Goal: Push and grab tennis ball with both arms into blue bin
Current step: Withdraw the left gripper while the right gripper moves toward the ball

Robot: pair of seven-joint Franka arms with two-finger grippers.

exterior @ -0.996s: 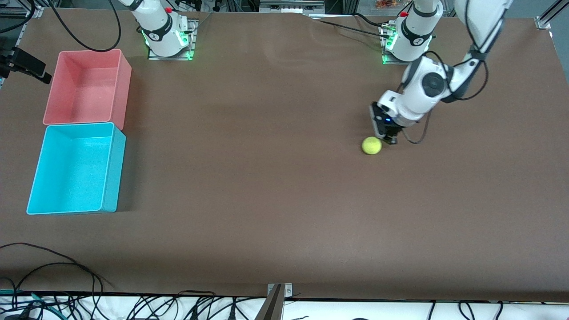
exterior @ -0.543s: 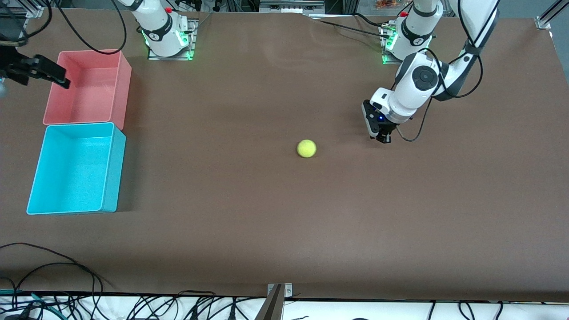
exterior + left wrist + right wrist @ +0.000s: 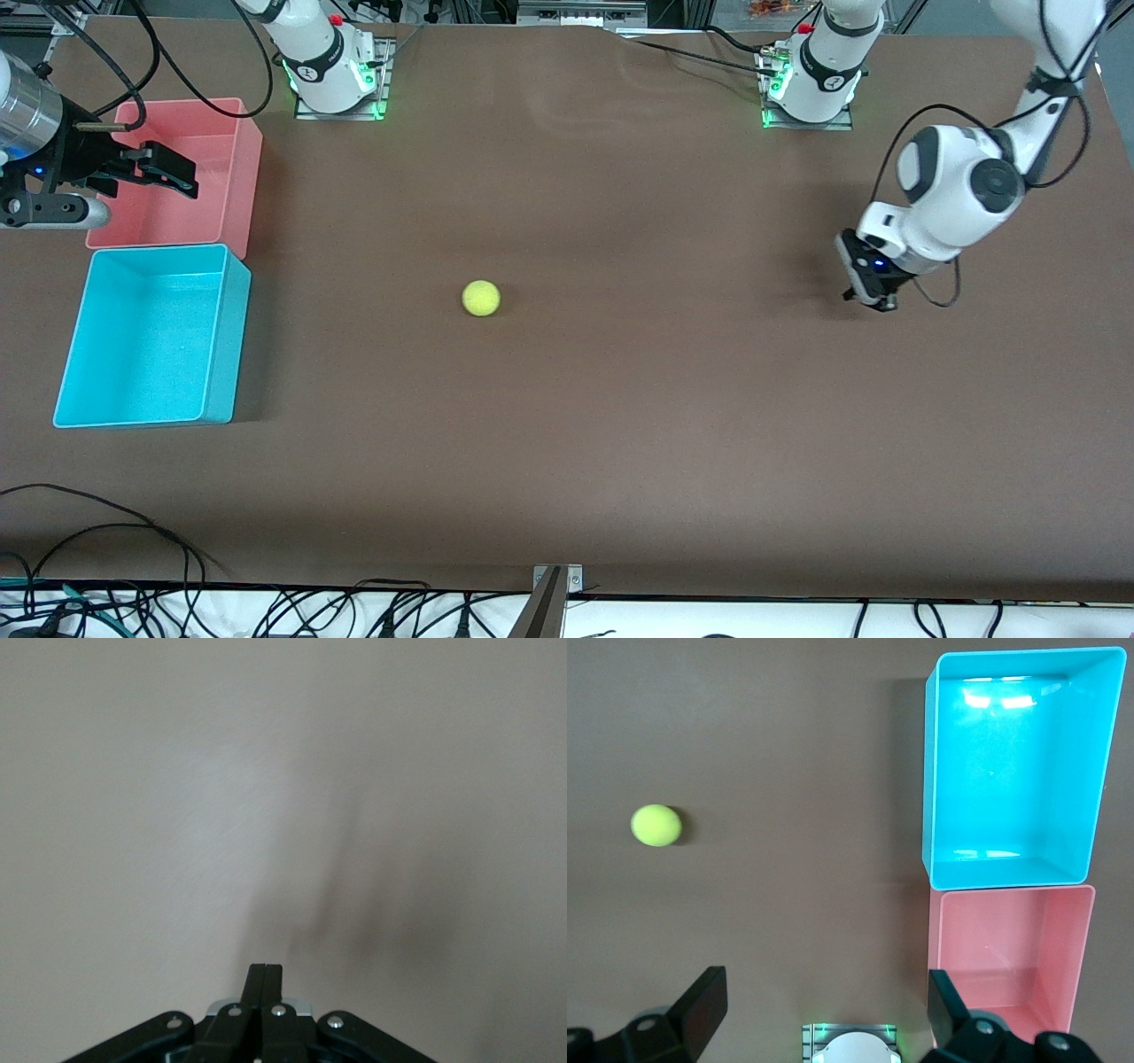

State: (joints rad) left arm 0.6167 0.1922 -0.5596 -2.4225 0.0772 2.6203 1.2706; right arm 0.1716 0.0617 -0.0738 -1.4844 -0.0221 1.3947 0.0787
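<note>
Front view: tennis ball (image 3: pixel 481 299) sits mid-frame on the desk (image 3: pixel 620 425), free of both arms, well apart from the blue bin (image 3: pixel 151 337) at lower left. Left claw (image 3: pixel 873 297), pinched narrow, hangs low at frame right. Right claw (image 3: pixel 168 173), spread wide, is over the pink bin (image 3: pixel 239 159). Looks like handover: right claw needs to drop onto the ball.

Both arms are glossy white with black joint bands, round dark-grey joint caps and looping black cables; their bases glow green and carry a small red button. The left gripper (image 3: pixel 870 297) is black with a blue light and silver screws at its linkage, while the right gripper (image 3: pixel 168 174) is black below a metallic silver wrist
</note>
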